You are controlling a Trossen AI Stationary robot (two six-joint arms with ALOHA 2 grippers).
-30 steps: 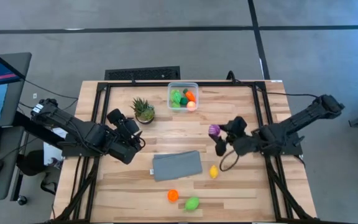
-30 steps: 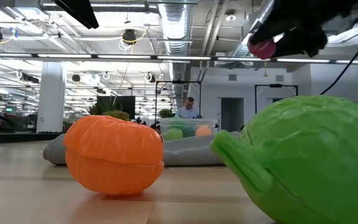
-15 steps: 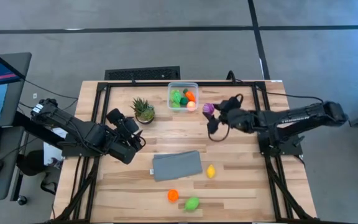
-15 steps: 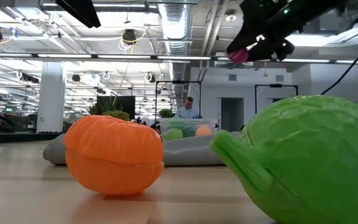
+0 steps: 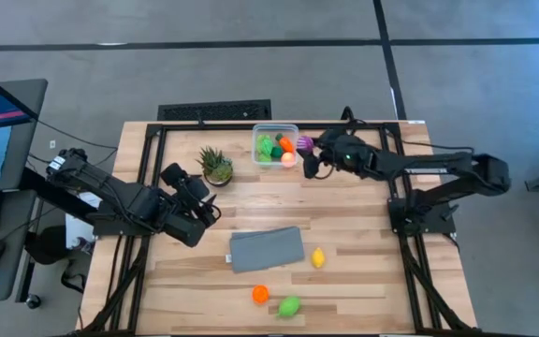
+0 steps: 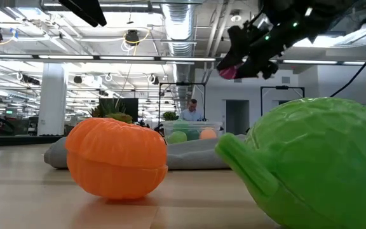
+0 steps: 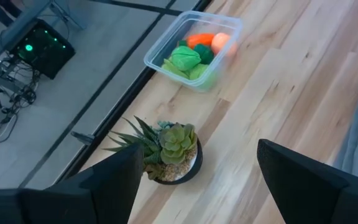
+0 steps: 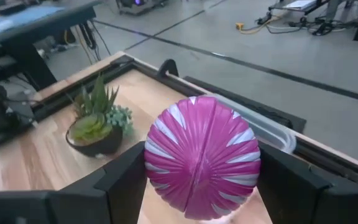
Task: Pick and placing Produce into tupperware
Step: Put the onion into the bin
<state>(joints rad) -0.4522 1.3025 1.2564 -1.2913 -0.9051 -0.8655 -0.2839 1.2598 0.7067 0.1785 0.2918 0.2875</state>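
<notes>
The right gripper (image 5: 309, 150), jaws clamped on the purple fruit (image 8: 202, 155), hangs beside the tupperware (image 5: 275, 128) at the bench's far edge, poised for dropping. The left gripper (image 5: 211, 199) waits, jaws apart.

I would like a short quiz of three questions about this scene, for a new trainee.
1. True or false: the right pincer holds the purple produce piece.
2. Which thing lies nearest the grey cloth? A) potted plant B) yellow piece C) tupperware
3. Fill in: the left pincer is ____ and holds nothing.

Key: 1 true; 2 B; 3 open.
</notes>
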